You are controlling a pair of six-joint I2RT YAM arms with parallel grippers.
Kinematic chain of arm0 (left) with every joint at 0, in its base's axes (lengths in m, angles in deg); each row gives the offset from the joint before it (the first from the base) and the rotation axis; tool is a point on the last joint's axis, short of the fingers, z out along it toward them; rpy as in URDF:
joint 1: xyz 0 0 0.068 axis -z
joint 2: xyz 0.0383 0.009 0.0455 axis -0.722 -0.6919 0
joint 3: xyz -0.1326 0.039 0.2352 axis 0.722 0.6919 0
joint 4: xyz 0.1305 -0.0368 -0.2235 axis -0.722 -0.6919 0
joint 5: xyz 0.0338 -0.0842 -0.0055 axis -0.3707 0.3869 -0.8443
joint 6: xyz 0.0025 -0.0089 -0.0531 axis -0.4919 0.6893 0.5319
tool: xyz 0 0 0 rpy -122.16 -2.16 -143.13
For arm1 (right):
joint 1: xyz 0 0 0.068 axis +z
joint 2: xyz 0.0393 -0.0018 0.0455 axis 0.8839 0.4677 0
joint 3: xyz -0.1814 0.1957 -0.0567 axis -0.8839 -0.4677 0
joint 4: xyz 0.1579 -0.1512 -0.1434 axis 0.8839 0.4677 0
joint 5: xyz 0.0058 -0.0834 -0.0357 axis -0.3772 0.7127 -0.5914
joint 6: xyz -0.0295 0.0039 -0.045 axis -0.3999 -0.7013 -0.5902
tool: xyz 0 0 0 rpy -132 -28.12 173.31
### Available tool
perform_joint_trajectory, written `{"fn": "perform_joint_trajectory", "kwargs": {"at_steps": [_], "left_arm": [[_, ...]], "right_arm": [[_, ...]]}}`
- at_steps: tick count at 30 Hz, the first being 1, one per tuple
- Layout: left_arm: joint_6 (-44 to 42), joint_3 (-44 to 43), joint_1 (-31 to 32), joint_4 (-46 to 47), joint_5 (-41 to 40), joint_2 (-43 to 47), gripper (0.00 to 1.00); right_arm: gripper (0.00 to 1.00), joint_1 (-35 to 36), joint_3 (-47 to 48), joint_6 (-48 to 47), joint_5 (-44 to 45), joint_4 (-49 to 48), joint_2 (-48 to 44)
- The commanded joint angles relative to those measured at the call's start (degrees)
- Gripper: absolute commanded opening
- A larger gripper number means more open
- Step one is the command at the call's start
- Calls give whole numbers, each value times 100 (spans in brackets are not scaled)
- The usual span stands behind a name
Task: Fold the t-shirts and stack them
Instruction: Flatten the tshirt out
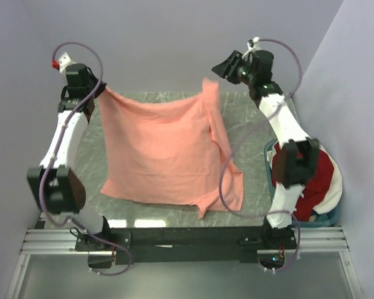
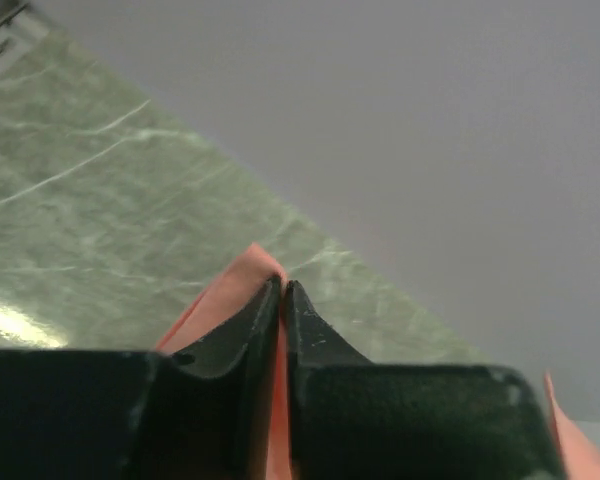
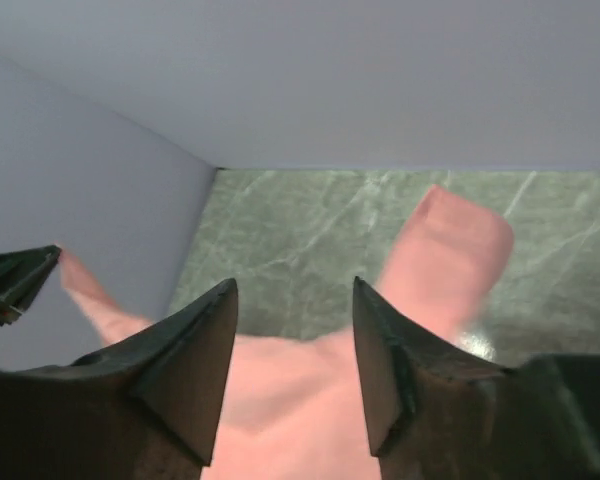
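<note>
Dark red t-shirt [image 1: 316, 168]: near right, heaped in the basket [image 1: 329, 218] beside the tabletop [image 1: 252, 131].
Salmon-pink t-shirt [image 1: 156, 149]: lower edge trails on the tabletop, the rest hangs up toward far left.
My left jaws: far left, pinched tight on its top corner.
My right jaws: far right, standing apart, gripping nothing; the other top corner sags just beside them.

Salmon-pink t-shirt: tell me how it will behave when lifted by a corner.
Probably very floppy: the salmon-pink t-shirt sags in folds from the corner pinched by the left gripper. Likely light, since that small pinch holds its edge up. Unsupported parts should collapse: below the open right gripper the cloth droops.
</note>
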Motion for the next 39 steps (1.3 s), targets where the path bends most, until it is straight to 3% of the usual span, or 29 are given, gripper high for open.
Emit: {"fn": "perform_joint_trajectory", "kwargs": {"at_steps": [1,2,3,5,7,11,14,18,23,29,35,39], "left_arm": [[91,-763,-434,210,519,-911,23],[126,-914,-496,122,643,-1081,33],[152,-1003,-592,43,722,-1196,49],[223,-829,-619,59,854,-1189,61],[345,-252,-619,243,855,-831,69],[950,814,-610,60,654,-74,70],[1460,1999,-593,-19,513,787,68],[1918,3520,-523,-204,-101,2322,66],[2113,5121,-488,-11,-86,3477,63],[2113,5580,-198,472,249,3111,55],[2025,4939,31,710,195,1828,51],[1946,4071,31,569,178,801,49]], "right_arm": [[58,-180,2071,253,-727,768,1252],[61,-172,2494,208,-692,1363,1485],[62,-163,3020,182,-569,1604,1626],[63,-146,2878,129,-463,1738,1585],[63,-128,1922,77,-158,1616,1069],[63,-23,6,-82,512,1422,-57],[61,188,-2011,-99,1003,1203,-1050],[59,609,-3657,-91,1759,1044,-2158],[58,1014,-5163,-3,2270,702,-3109],[58,1506,-4799,-284,2893,762,-2592],[56,1595,-3411,-565,3475,1114,-1151],[54,1665,-2715,-723,3685,1421,-352]]}}
